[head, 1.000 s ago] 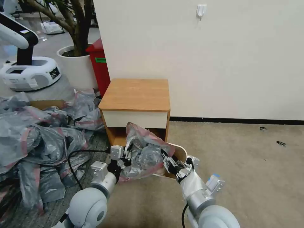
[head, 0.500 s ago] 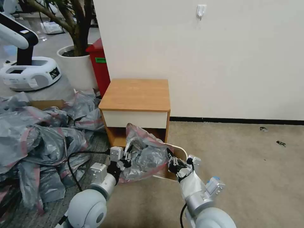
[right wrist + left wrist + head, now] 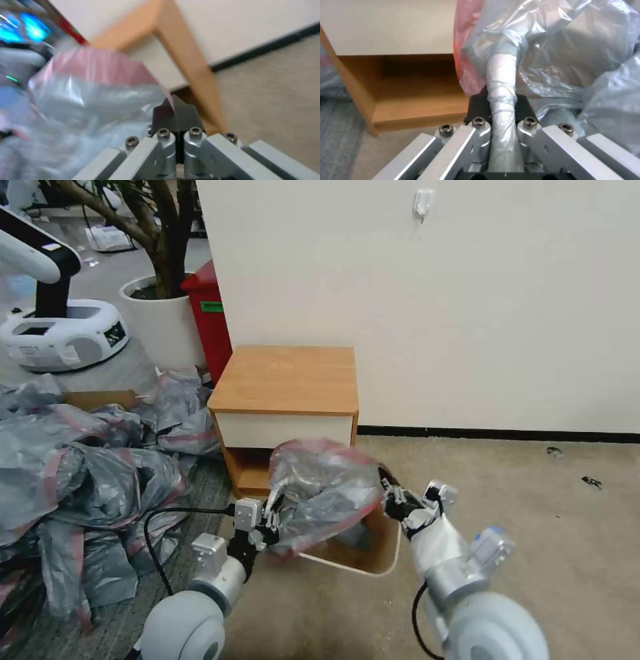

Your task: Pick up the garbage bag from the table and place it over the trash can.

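White rounded arm shells, silver wrist links, hex screws, black fingers [image 3: 175,112] and black cables.

Garbage bag [image 3: 327,490] hides trash can [image 3: 373,563] left rim.

The table [image 3: 285,380] stands against the wall. The trash can [image 3: 373,560] sits on the floor before it. The bag [image 3: 327,490] hangs over the trash can, between the left gripper [image 3: 270,513] and right gripper [image 3: 393,493]. The bag heap [image 3: 80,480] lies to the left.
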Controlling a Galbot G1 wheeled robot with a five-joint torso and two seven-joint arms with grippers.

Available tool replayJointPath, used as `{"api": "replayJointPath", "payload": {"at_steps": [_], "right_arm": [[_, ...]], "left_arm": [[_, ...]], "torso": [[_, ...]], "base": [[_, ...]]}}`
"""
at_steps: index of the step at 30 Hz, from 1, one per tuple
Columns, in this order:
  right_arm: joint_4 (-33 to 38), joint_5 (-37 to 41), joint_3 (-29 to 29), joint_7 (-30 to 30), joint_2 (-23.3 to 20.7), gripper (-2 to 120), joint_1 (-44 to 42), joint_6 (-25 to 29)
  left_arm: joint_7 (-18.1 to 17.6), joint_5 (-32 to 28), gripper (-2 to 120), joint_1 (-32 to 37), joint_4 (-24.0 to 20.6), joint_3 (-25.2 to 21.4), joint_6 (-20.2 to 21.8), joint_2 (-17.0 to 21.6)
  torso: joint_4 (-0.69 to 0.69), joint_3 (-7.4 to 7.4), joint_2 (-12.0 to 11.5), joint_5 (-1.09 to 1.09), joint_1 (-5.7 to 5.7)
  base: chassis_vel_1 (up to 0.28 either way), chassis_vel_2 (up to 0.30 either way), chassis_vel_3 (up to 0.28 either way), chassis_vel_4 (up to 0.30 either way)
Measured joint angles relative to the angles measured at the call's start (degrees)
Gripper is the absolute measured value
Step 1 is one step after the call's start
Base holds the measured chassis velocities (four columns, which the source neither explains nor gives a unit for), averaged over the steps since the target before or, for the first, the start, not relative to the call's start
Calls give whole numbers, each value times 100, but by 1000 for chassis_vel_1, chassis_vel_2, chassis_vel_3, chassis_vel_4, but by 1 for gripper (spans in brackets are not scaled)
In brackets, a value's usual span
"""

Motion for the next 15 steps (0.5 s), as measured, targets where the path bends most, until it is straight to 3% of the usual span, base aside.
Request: {"api": "replayJointPath", "payload": {"at_steps": [1, 7, 15], "right_arm": [[62, 165, 42, 377, -89, 0, 0, -142], [373, 376, 125, 674, -240, 0, -248, -202], [848, 1245, 259, 1185, -429, 0, -527, -219]], "left_arm": [[13, -116, 5, 19, -36, -55, -9, -29], [12, -421, 5, 17, -37, -240, -10, -104], [-136, -1479, 5, -54, 26, -462, 254, -219]], "torso": [[-1, 0, 0, 1, 0], [-1, 0, 0, 0, 0], [-1, 0, 0, -1, 0]], "base": [[0, 0, 0, 0], [0, 0, 0, 0], [0, 0, 0, 0]]}}
